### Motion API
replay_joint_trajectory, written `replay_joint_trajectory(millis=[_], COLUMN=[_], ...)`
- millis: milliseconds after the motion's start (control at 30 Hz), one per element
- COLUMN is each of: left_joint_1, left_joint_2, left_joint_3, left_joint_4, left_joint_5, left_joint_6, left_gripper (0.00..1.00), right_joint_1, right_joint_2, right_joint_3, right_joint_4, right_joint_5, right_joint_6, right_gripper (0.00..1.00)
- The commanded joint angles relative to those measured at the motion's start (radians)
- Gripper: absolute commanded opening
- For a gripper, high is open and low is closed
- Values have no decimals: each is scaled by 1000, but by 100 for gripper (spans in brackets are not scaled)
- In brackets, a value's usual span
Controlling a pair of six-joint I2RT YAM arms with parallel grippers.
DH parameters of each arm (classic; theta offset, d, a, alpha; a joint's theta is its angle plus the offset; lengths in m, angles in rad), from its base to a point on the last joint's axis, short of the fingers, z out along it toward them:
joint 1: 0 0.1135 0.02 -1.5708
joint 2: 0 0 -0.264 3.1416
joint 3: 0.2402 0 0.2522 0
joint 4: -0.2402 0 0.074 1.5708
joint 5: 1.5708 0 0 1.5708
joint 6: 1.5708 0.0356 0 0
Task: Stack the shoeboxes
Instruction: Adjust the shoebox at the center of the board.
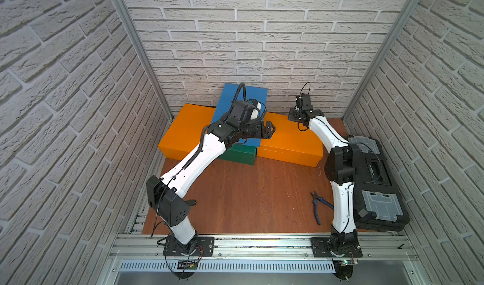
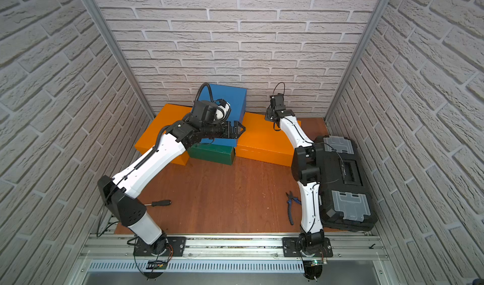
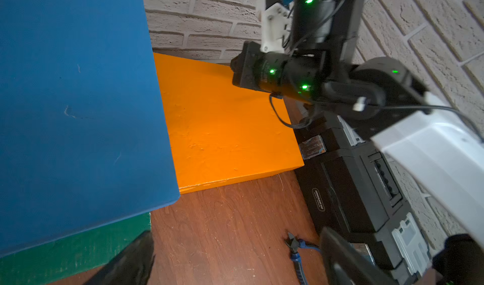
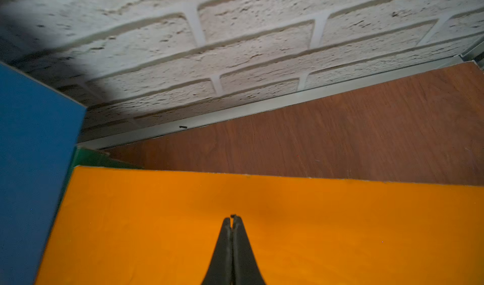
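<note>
The right gripper (image 4: 232,219) had its jaws pressed together on nothing, tips over the lid of the right orange shoebox (image 1: 290,144); touching or not, I couldn't tell. The left gripper (image 1: 271,130) gaped wide and empty beside the blue shoebox (image 1: 255,93). That box lay on the green shoebox (image 1: 241,155), between the right orange one and the left orange shoebox (image 1: 186,131), at the back of the table (image 1: 235,197).

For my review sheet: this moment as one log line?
stack: blue box on green box | left orange box, right orange box: unstacked | left gripper: open, empty | right gripper: shut over right orange box
</note>
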Motion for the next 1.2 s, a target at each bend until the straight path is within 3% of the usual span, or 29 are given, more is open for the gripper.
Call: replay_joint_trajectory(millis=[0,167,367,633,900,1167], left_joint_1=[-11,-12,-13,-21,-51,-127], left_joint_2=[-61,-77,-72,-94,-114,-157], left_joint_3=[-14,-19,-20,-44,-86,-169], left_joint_4=[15,2,-6,5,28,27], left_joint_5=[7,-14,-21,-30,-34,-100], left_joint_6=[37,50,50,41,28,13], left_gripper=[98,98,98,98,98,98], right_joint_1=[9,9,-1,-18,-25,-25], right_joint_2=[59,208,221,64,-88,-316], right_joint_3=[110,363,330,104,-51,-372], right_joint_4=[62,-113,-166,-200,-360,-285], right_joint_5=[119,189,189,101,5,-101], right_joint_6=[-11,-58,-115,-115,-100,-62], right_gripper=[3,3,4,4,4,5])
